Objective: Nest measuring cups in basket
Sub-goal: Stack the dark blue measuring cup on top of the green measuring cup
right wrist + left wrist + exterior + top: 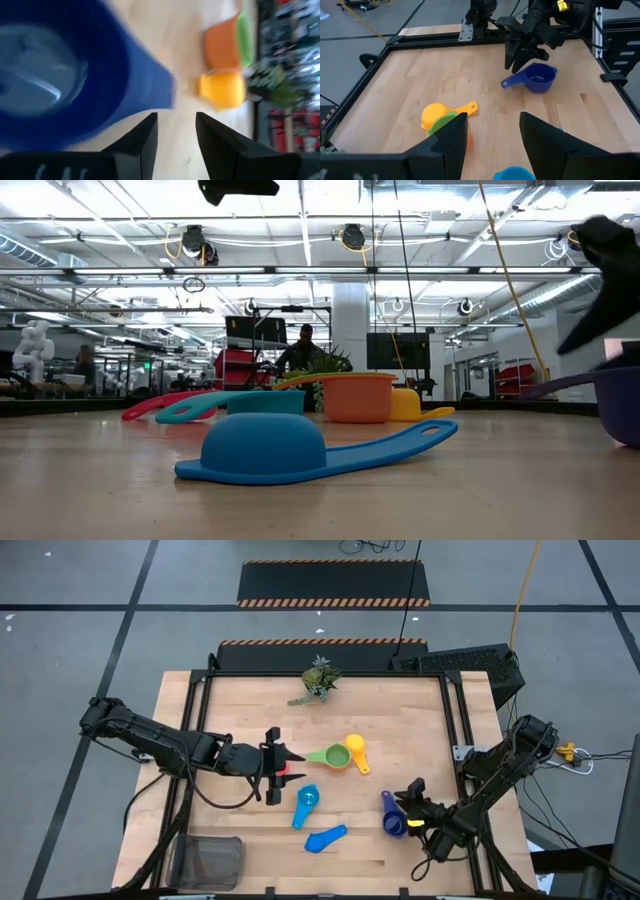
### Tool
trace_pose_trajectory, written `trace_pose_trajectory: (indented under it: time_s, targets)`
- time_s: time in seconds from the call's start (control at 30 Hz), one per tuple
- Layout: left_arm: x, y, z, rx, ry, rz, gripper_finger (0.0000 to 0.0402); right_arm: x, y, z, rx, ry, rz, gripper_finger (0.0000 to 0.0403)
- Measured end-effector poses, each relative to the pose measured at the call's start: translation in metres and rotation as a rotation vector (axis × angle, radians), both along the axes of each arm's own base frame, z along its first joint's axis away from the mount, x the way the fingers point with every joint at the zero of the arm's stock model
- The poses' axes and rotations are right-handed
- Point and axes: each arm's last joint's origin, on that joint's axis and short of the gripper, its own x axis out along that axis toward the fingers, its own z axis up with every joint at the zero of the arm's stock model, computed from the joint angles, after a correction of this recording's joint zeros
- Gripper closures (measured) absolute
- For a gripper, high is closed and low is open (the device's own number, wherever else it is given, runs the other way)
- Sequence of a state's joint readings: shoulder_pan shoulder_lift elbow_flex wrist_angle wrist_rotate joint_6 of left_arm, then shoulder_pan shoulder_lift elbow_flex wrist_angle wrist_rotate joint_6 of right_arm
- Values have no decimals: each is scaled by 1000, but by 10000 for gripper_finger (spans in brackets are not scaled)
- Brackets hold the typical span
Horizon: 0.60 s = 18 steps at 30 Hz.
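Observation:
The measuring cups lie loose on the wooden table. Green [336, 756], orange [222, 47] and yellow [354, 745] cups sit together mid-table. A light blue cup [306, 800] stands near them, and a blue cup [325, 838] lies mouth down. The red cup [284, 770] lies under my left gripper [285, 762], which hovers open and empty [492, 120]. The dark blue cup [539, 78] stands upright at the right. My right gripper [517, 60] is open just above its handle [507, 82], with nothing between its fingers [175, 120]. The basket [208, 862] sits at the near left corner.
A small green plant [318, 680] stands at the table's far edge. A black metal frame [455, 720] borders the tabletop. Bare wood lies between the cup cluster and the basket. A person [302, 350] shows far off in the room behind.

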<state>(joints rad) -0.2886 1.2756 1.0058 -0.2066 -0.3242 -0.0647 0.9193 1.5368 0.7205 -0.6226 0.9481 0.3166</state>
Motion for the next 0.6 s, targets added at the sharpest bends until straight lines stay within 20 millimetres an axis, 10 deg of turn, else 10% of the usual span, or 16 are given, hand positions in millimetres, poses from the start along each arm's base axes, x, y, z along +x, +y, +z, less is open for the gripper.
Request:
trace_pose_trajectory:
  time_s: [0.27, 0.6]
  targets:
    - [0, 0, 0, 0, -1, 0, 220, 24, 0, 11, -66, -175, 4, 275]
    - [14, -6, -8, 34, -32, -24, 220, 20, 30, 58, 439, -187, 59, 275]
